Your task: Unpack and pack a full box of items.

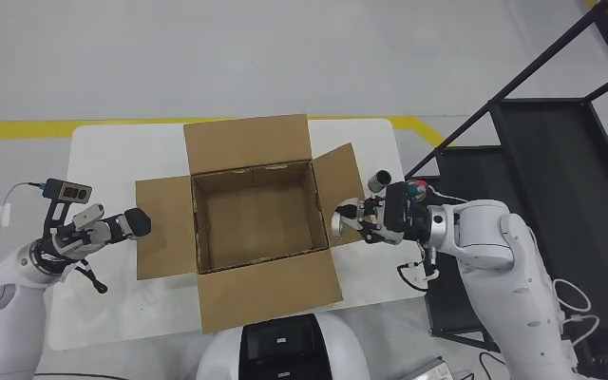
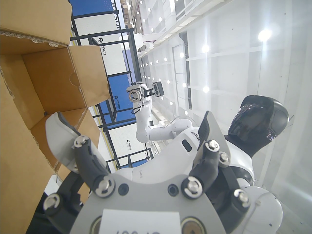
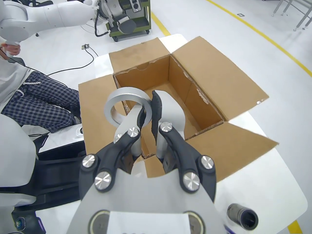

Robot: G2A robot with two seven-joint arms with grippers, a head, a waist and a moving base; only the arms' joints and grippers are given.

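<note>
An open cardboard box (image 1: pixel 255 152) stands in the middle of the white table (image 1: pixel 104 152), all flaps folded out and its bare floor showing. My right gripper (image 1: pixel 356 224) hovers over the box's right flap, shut on a silver metal ring (image 3: pixel 126 105), which it holds just outside the box wall (image 3: pixel 207 79). The ring (image 1: pixel 342 226) is tilted and pinched at its rim. My left gripper (image 1: pixel 133 225) is off the box's left flap, level with the box (image 2: pixel 48 79), its fingers (image 2: pixel 63 130) spread apart with nothing between them.
A short dark metal cylinder (image 1: pixel 380 178) lies on the table beside the right flap, near my right arm; it also appears in the right wrist view (image 3: pixel 242 216). A black metal frame (image 1: pixel 532 142) stands beyond the table's right edge.
</note>
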